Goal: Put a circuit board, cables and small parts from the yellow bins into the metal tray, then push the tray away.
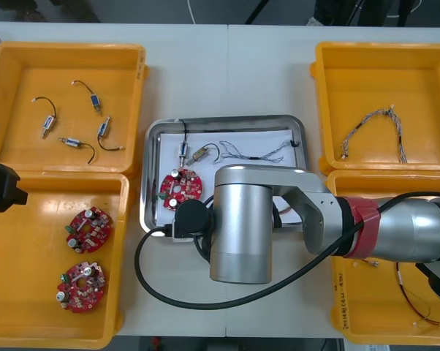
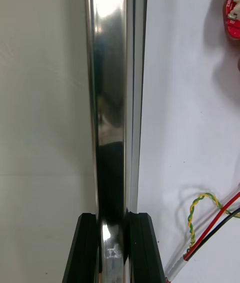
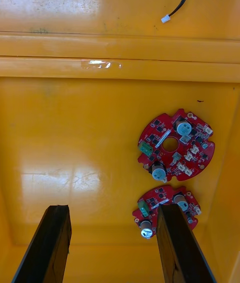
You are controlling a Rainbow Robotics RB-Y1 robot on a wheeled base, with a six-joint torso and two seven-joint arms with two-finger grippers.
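Observation:
The metal tray (image 1: 227, 121) lies mid-table, white inside. In it are a red circuit board (image 1: 180, 184), two small metal parts (image 1: 199, 153) with black cables, and a thin twisted cable (image 1: 253, 152). My right arm (image 1: 238, 234) reaches across the tray's near part. In the right wrist view my right gripper (image 2: 114, 220) is shut on the shiny tray rim (image 2: 112, 88), with a red and yellow cable (image 2: 202, 203) and the board's edge (image 2: 232, 13) on the white floor beside it. My left gripper (image 3: 112, 213) hangs open over two circuit boards (image 3: 175, 145) in the near left bin (image 1: 30, 292).
The far left bin (image 1: 66, 55) holds several small metal parts with black cables. A blue and white cable (image 1: 373, 124) lies in the far right bin (image 1: 381, 66). The near right bin (image 1: 366, 307) holds a red and yellow cable (image 1: 417, 303). Bare table lies beyond the tray.

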